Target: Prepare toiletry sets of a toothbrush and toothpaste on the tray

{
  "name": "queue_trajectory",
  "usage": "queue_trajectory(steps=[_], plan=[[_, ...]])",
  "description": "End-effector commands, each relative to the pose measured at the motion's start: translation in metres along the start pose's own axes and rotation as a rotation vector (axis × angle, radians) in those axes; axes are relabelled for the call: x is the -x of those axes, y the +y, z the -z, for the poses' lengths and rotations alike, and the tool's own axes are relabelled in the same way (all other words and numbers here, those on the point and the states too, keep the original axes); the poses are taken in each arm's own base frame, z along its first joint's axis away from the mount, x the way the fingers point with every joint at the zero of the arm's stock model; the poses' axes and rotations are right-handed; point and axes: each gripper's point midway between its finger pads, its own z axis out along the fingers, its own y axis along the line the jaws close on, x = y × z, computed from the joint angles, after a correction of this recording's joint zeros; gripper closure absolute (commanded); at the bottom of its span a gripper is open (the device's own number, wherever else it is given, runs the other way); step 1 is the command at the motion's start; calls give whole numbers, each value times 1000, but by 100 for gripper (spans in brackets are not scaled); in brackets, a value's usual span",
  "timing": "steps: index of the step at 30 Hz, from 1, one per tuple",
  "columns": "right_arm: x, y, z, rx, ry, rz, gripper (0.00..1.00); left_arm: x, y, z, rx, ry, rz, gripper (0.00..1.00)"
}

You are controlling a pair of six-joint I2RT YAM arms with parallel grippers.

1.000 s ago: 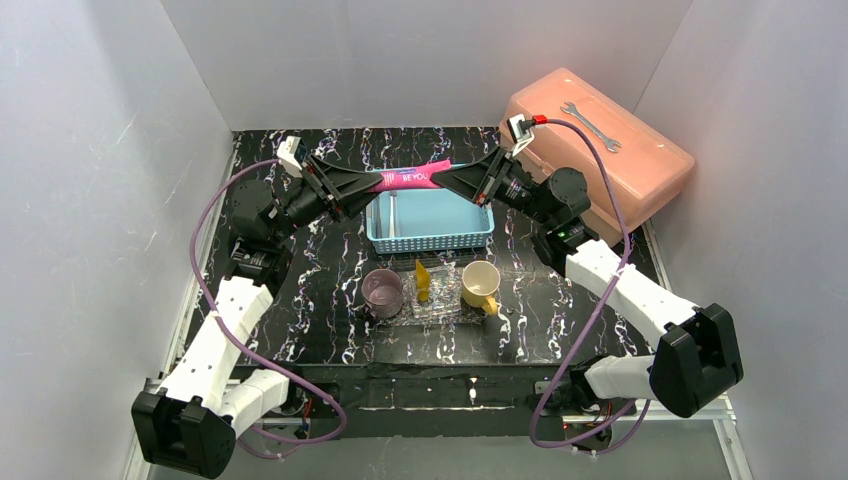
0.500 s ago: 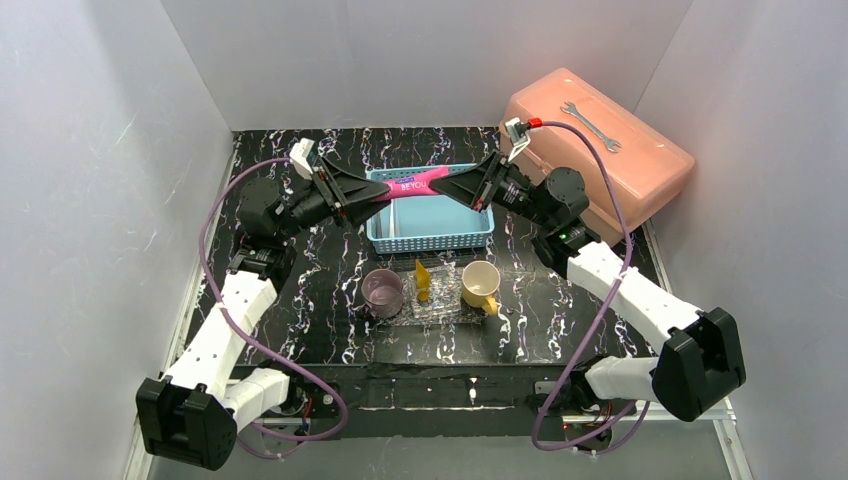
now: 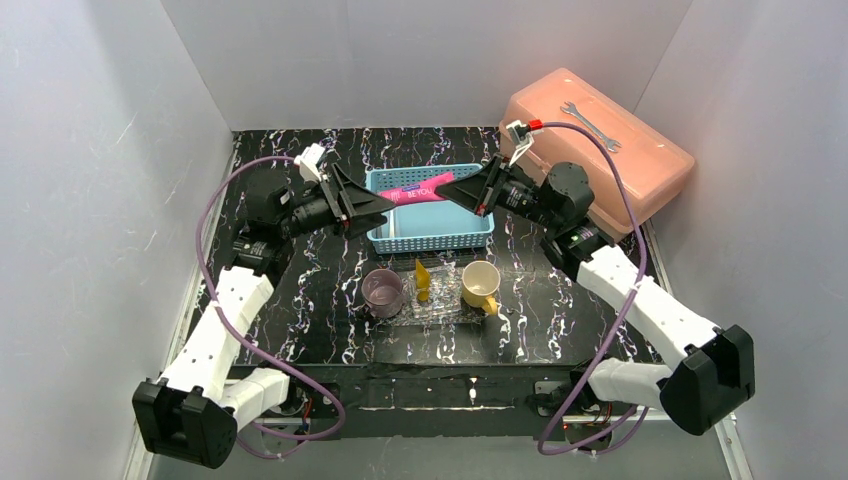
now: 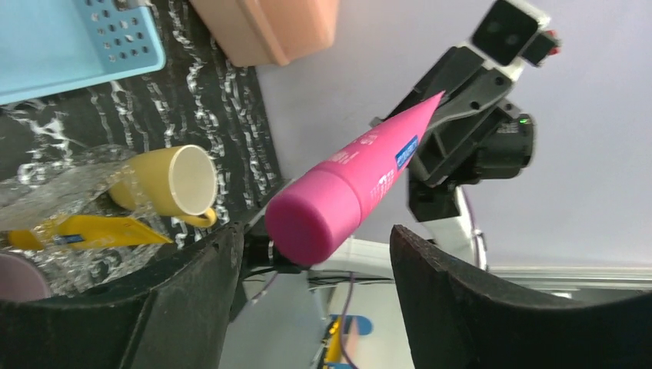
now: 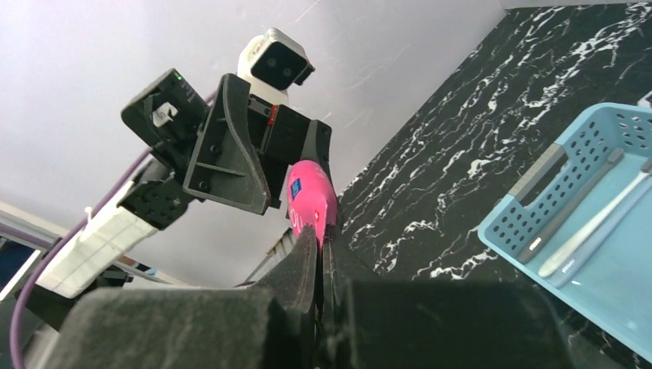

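Note:
The pink-magenta tube [image 3: 420, 188] hangs in the air over the blue basket. My right gripper [image 3: 462, 192] is shut on its flat crimped end, which also shows in the right wrist view [image 5: 311, 201]. My left gripper [image 3: 378, 205] is open, just left of the tube's cap end. In the left wrist view the cap [image 4: 315, 215] floats between the spread jaws without touching them. The yellow tube [image 3: 423, 281] lies on the clear glittery tray [image 3: 445, 312]. Pale toothbrushes [image 5: 592, 223] lie in the basket.
The light-blue mesh basket [image 3: 430, 243] stands behind the tray. A purple cup [image 3: 382, 290] and a yellow cup [image 3: 481, 283] stand at the tray's two ends. A pink toolbox [image 3: 620, 165] with a wrench [image 3: 590, 112] on it sits at the back right.
My left gripper has opened, let go of the pink tube's cap end and moved down. My right gripper keeps the tube and has sunk slightly.

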Motion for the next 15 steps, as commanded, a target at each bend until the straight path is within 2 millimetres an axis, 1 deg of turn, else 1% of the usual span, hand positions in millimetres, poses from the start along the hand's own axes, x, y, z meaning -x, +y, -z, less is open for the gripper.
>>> queue_trajectory(steps=[1, 6, 10, 12, 15], plan=[[30, 25, 11, -25, -53, 157, 99, -9, 0, 15, 85, 12, -138, 31], [24, 7, 21, -158, 15, 225, 99, -9, 11, 26, 187, -7, -222, 29], [15, -16, 34, -300, 93, 252, 99, -6, 23, 34, 269, -28, -285, 29], [14, -24, 38, -357, 122, 265, 99, -4, 29, 37, 306, -35, -311, 28], [6, -35, 45, -444, 179, 284, 99, -2, 41, 42, 363, -36, -338, 28]])
